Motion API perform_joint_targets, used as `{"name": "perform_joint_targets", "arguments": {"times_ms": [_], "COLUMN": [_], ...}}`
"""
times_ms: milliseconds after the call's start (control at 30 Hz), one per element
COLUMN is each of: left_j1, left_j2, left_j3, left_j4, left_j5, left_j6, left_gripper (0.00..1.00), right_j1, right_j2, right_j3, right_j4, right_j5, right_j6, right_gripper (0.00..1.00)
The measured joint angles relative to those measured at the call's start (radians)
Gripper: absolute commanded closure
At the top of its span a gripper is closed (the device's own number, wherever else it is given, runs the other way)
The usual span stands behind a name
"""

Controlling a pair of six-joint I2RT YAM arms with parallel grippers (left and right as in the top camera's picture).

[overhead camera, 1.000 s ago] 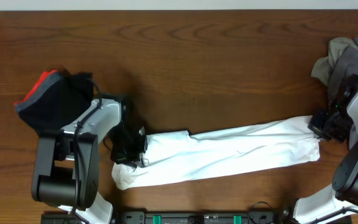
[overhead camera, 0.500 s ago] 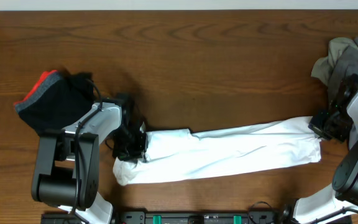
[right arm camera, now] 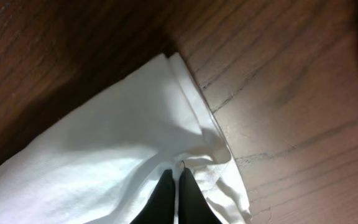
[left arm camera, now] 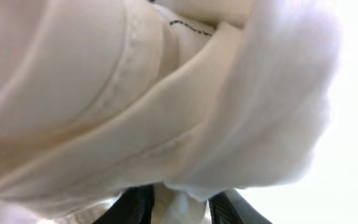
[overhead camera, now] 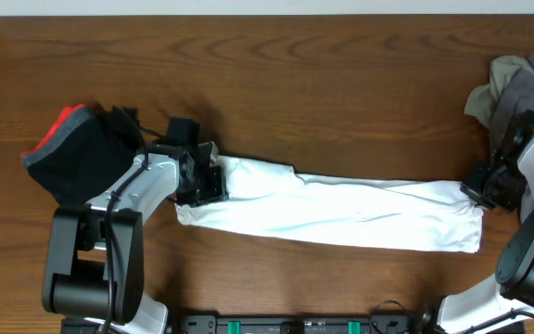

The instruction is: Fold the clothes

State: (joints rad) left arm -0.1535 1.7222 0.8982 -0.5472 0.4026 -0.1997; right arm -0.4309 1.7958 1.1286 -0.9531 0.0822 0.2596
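A long white garment [overhead camera: 341, 211] lies stretched across the table's front, folded into a strip. My left gripper [overhead camera: 204, 179] is part open at its left end; in the left wrist view the white cloth [left arm camera: 166, 93] fills the frame and bunches between the black fingers [left arm camera: 178, 208]. My right gripper [overhead camera: 482, 186] is shut on the garment's right end; in the right wrist view the closed fingertips [right arm camera: 175, 180] pinch a fold of the white cloth [right arm camera: 104, 155] near its corner.
A black and red garment [overhead camera: 77, 148] lies at the left beside my left arm. A heap of grey clothes [overhead camera: 517, 88] sits at the far right, behind my right arm. Bare wood table [overhead camera: 323, 83] spans the back.
My left gripper has pulled the garment's left end up and away from the front edge, straightening the strip. The right gripper has stayed in place.
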Motion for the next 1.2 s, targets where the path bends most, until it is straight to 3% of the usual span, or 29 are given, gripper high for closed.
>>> {"name": "perform_joint_targets", "arguments": {"times_ms": [400, 567, 700, 933, 1200], "left_j1": [0.0, 0.0, 0.0, 0.0, -0.003], "left_j2": [0.002, 0.005, 0.005, 0.005, 0.003], "left_j3": [0.004, 0.008, 0.008, 0.008, 0.022], "left_j4": [-0.006, -0.01, -0.01, -0.012, -0.074], "left_j5": [-0.003, -0.003, -0.003, -0.002, -0.015], "left_j6": [-0.006, -0.006, -0.006, -0.006, -0.006], "left_gripper": [0.68, 0.67, 0.67, 0.66, 0.53], "right_j1": [0.0, -0.01, -0.019, -0.018, -0.003], "right_j2": [0.0, 0.0, 0.0, 0.0, 0.0], "right_j3": [0.0, 0.0, 0.002, 0.076, 0.075], "right_j4": [0.013, 0.055, 0.095, 0.065, 0.013], "right_j5": [0.064, 0.056, -0.021, -0.24, -0.333], "right_j6": [0.004, 0.001, -0.047, -0.178, -0.231], "right_gripper": [0.96, 0.84, 0.8, 0.81, 0.8]}}
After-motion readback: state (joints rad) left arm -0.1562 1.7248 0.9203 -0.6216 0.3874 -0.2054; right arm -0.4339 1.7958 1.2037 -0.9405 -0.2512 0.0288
